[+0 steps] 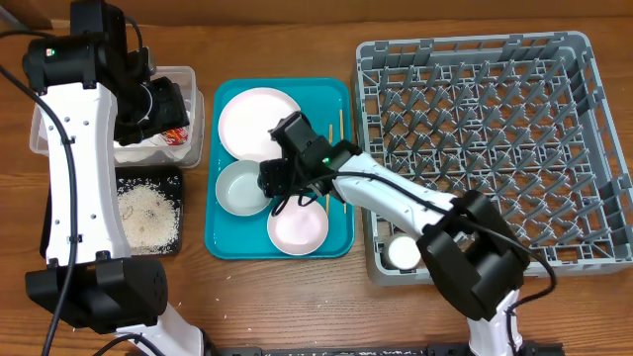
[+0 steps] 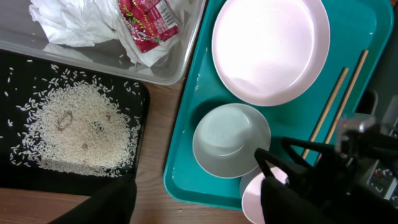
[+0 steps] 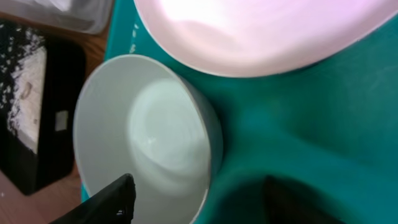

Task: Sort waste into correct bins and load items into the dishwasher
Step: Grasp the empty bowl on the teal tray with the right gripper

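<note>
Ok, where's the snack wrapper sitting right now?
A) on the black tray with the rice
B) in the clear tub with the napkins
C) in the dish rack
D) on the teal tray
B: the red-and-white wrapper lies in the clear tub beside the crumpled napkins; the black tray holds rice.

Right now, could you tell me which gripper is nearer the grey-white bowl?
Right: the right gripper straddles the rim of the grey-white bowl; the left gripper hangs above the clear tub.
</note>
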Controlling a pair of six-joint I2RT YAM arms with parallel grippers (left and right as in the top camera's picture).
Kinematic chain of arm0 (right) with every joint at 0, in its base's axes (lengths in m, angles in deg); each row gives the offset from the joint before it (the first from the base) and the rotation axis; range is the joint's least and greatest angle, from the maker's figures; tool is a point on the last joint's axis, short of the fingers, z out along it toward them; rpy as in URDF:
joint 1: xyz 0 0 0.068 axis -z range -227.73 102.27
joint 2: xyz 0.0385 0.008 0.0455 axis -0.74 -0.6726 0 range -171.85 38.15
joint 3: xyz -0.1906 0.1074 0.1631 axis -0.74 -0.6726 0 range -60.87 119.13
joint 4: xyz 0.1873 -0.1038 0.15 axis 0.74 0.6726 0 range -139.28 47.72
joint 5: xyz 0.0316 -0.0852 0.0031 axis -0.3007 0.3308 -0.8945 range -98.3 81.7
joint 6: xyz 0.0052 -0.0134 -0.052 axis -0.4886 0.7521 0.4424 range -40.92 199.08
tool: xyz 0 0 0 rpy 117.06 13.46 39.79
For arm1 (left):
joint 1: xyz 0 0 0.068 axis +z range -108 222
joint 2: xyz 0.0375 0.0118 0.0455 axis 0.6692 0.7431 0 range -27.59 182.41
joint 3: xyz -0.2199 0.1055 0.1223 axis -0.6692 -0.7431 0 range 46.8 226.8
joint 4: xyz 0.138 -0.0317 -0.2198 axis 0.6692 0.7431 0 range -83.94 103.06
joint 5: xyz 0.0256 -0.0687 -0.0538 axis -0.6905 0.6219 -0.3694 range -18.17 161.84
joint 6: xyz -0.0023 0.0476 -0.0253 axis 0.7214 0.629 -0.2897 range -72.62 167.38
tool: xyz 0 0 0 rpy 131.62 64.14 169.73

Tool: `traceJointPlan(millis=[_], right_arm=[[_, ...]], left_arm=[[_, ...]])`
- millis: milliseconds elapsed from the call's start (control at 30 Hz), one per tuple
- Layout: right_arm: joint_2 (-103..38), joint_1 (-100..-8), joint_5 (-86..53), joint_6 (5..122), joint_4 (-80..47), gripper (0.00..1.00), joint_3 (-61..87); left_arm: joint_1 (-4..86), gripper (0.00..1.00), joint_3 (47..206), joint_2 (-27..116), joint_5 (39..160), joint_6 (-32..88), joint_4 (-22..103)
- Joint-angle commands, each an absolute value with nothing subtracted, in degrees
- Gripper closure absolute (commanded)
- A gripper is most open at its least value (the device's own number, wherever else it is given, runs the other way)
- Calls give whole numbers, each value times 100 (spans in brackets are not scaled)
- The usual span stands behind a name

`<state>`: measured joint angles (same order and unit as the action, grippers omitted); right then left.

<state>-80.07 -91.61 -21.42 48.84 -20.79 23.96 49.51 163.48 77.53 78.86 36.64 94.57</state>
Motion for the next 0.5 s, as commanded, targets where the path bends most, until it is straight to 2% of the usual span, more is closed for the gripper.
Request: traceJointPlan(millis=[0,167,233,367,467], right_arm=[[-8151,-9172,-2123,4769,-2142,44,2471],[-8201,-9176,-1948,4749,-2223,57,2471],[-8243,-9178,-1904,4742,-2278,62,2471],[-8326,-9178,-1884,4729,-2330,72,2471],[-8409,-9183,-1887,4679,-2319,76,2471]], left_arm=[[4949,29,16418,7655,7873,3710,9429],[4949,19,16418,7655,7875,3708,9418],[4949,10,16418,7655,7875,3710,9409],[4949,0,16418,7655,7875,3708,9411],[4949,0,16418,7655,7875,3708,9411]])
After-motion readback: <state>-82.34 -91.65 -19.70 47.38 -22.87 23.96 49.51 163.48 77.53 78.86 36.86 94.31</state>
